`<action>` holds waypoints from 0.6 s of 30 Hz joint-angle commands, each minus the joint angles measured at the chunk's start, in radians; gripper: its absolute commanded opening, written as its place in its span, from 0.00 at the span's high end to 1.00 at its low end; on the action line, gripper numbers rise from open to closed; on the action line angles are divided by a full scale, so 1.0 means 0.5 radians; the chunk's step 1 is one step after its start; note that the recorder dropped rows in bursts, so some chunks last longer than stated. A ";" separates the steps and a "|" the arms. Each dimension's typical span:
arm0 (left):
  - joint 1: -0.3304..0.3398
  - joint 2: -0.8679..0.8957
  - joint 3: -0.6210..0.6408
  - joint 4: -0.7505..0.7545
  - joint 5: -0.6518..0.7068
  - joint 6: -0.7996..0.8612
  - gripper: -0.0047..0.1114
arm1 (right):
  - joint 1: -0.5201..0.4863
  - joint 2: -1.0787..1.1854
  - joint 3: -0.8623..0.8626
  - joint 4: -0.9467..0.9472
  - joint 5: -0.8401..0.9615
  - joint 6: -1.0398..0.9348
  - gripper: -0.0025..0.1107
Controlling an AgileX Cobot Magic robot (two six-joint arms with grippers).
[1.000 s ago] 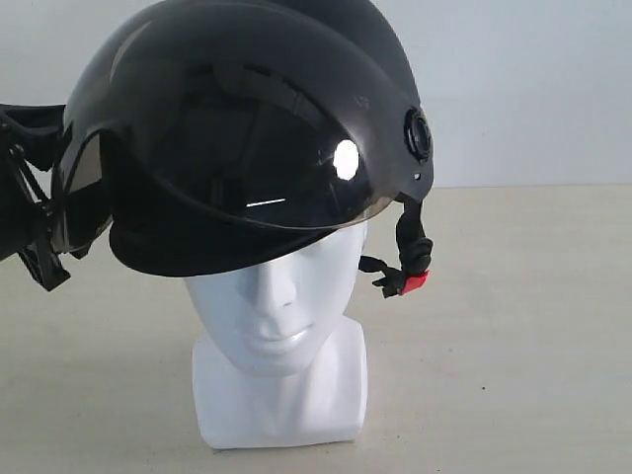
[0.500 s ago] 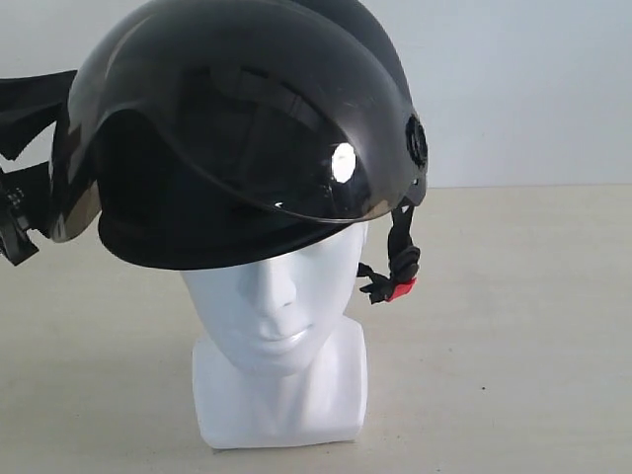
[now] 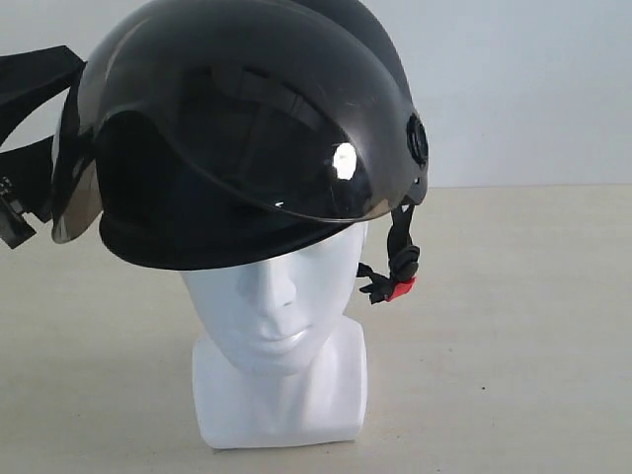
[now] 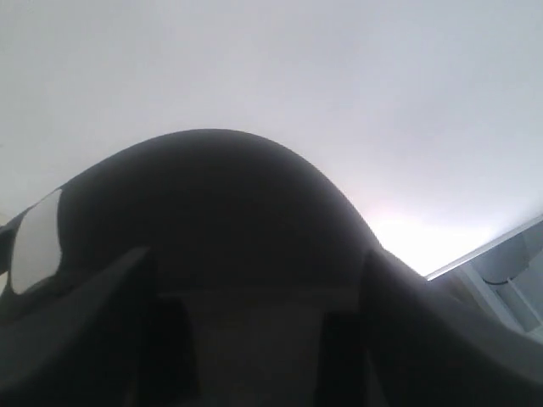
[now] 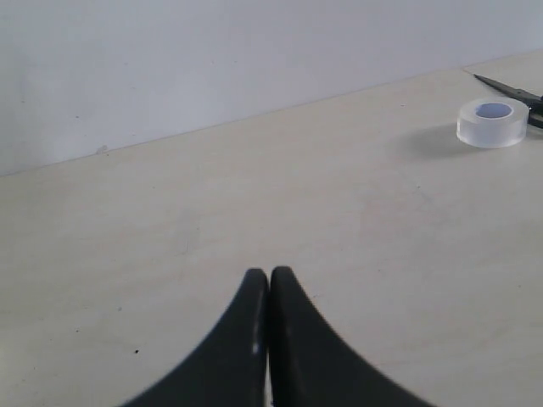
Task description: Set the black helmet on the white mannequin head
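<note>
Placement looks finished: the black helmet (image 3: 247, 128) sits low on the white mannequin head (image 3: 281, 316); the left fingers (image 4: 76, 339), spread, are still beside it; the right fingers (image 5: 242, 348) rest pressed together.

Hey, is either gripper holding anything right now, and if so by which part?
Right gripper: shut, holding nothing. Left gripper flanks the helmet shell, but whether it grips cannot be told.
</note>
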 commanded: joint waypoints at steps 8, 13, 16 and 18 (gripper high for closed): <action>0.001 -0.089 -0.009 -0.022 -0.186 0.021 0.40 | -0.014 -0.012 -0.001 0.280 -0.476 0.101 0.98; 0.001 -0.163 -0.009 -0.022 -0.122 0.021 0.40 | -0.014 -0.012 -0.001 0.660 -0.926 0.396 0.98; 0.001 -0.202 -0.009 -0.022 -0.015 0.021 0.40 | -0.014 -0.012 -0.228 0.361 -0.490 0.219 0.98; 0.001 -0.221 -0.009 -0.022 0.020 0.021 0.40 | -0.014 -0.012 -0.394 0.320 -0.230 0.223 0.98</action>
